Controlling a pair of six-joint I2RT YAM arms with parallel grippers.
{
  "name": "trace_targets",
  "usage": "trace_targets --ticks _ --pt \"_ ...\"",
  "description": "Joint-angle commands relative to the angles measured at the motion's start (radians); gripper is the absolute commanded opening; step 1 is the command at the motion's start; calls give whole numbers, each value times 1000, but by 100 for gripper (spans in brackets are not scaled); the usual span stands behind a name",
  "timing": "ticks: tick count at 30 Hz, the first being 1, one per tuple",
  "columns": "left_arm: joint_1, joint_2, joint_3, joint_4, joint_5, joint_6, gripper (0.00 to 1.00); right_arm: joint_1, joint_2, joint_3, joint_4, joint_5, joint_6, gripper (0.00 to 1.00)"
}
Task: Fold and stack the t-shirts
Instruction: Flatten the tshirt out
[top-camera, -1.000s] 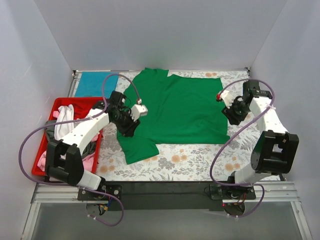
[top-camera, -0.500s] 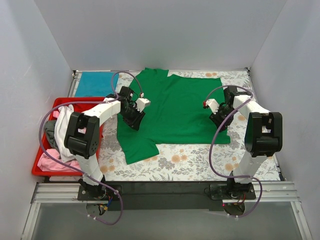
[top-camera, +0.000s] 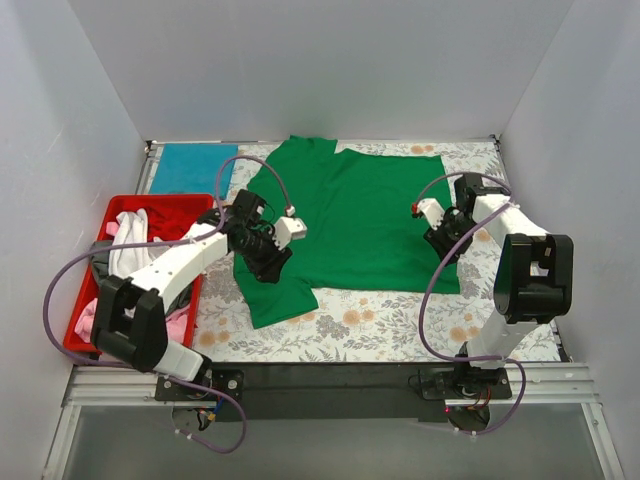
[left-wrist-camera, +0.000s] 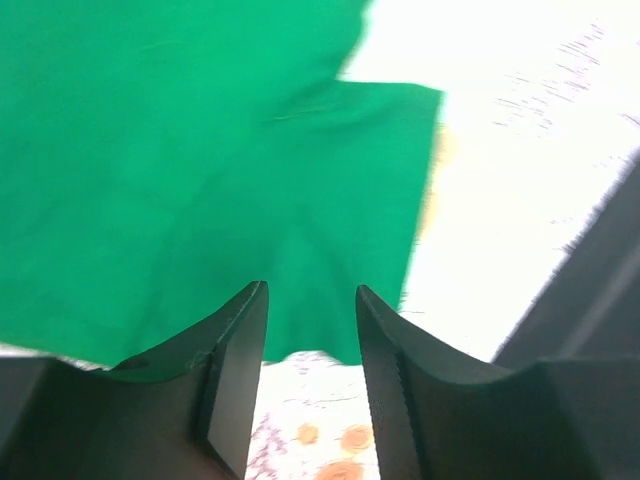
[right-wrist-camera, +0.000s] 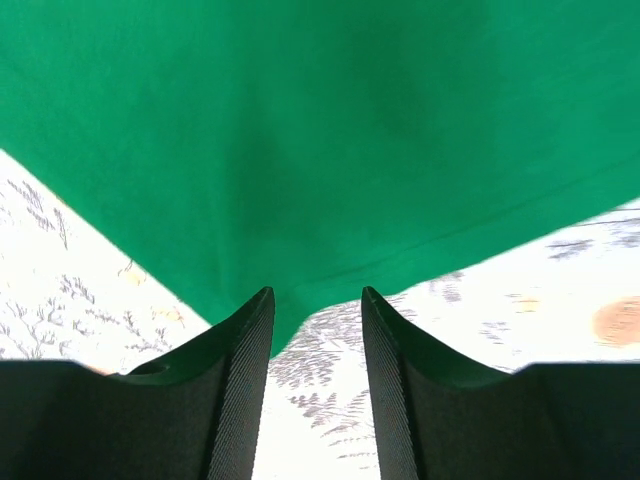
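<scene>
A bright green t-shirt (top-camera: 350, 215) lies spread flat on the floral table cloth, one sleeve pointing toward the near left. My left gripper (top-camera: 264, 260) is open and empty at the shirt's left edge, by that sleeve. In the left wrist view the green cloth (left-wrist-camera: 200, 180) lies just beyond the open gripper (left-wrist-camera: 310, 300). My right gripper (top-camera: 441, 243) is open and empty at the shirt's right near corner. The right wrist view shows the corner of the shirt (right-wrist-camera: 320, 130) just ahead of that gripper (right-wrist-camera: 315, 300). A folded teal-blue shirt (top-camera: 190, 168) lies at the far left.
A red tray (top-camera: 165, 208) at the left holds white (top-camera: 125, 250), pink (top-camera: 95, 318) and dark grey shirts in a heap. The floral table cloth (top-camera: 380, 320) covers the table. White walls stand on three sides, and a black rail (top-camera: 330, 380) runs along the near edge.
My left gripper has barely moved and is still at the shirt's left edge. My right gripper has moved left onto the shirt's right near corner. Both jaws stay open.
</scene>
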Motion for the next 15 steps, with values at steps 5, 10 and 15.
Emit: trace_targets --ticks 5,10,15 --pt "-92 11 -108 44 -43 -3 37 6 32 116 -21 -31 46 45" --pt "-124 42 -173 46 -142 33 37 17 75 82 -16 13 27 45" --pt "-161 54 -258 8 -169 60 35 17 78 -25 31 102 -3 44"
